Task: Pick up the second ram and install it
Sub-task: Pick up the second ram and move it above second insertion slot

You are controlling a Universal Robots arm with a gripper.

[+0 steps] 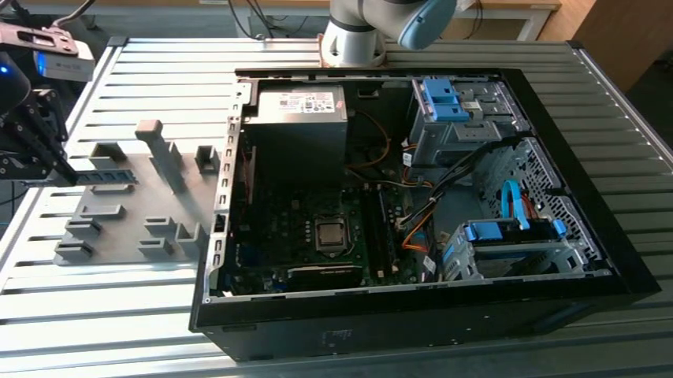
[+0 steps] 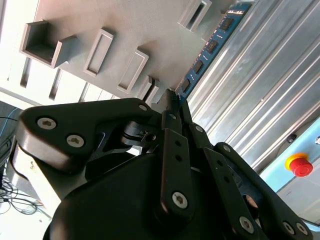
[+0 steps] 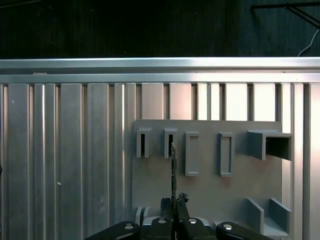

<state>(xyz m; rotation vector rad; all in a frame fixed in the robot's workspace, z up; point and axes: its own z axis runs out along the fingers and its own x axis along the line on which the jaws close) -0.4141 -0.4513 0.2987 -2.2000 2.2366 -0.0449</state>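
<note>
Second ram at the exterior view's left, level over the grey holder fixture, well apart from the open PC case. Gripper at the stick's outer end. Memory slots sit beside the CPU socket, with loose cables just beside them. Second wrist view: stick runs away from the gripper along the fixture edge, chip row facing the camera. Jaws clenched on the near end only, the rest of the length unsupported. Red stop button off past the slatted table. First wrist view: stick edge-on, straight out from the gripper, roughly in line with one narrow pocket of the fixture. Can't tell whether it is fully clear of that pocket or seated in it. Risks, as judged: an end-only pinch leaves a long lever, so any bump or fast swing could pivot or slip the stick in the jaws. If part of it is in the pocket, a sideways move could jam it against the pocket wall. At the case, cables near the slots could snag the free end. A tilted or off-centre stick pressed into a slot could bind, seat on one side only, or stress the board.
</note>
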